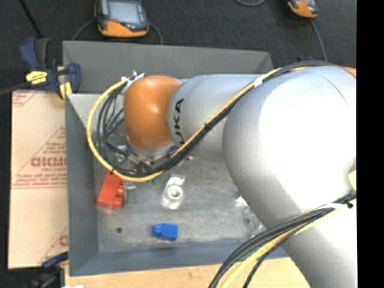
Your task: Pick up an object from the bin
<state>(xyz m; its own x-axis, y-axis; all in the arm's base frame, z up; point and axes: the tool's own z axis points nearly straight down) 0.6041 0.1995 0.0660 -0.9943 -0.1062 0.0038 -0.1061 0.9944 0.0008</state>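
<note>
My gripper (139, 159) hangs low in the left part of the bin, mostly hidden under the wrist's orange cover and cables. Just below and left of it an orange-red block (110, 192) lies on the bin floor near the left wall. A clear plastic piece with a round white top (173, 194) sits a little to the gripper's lower right. A small blue block (164, 231) lies closer to the front wall.
The arm's thick grey body crosses the bin's right half and hides the floor there. Another small clear piece (245, 211) peeks out beside the arm at the right. The left wall stands close to the orange-red block.
</note>
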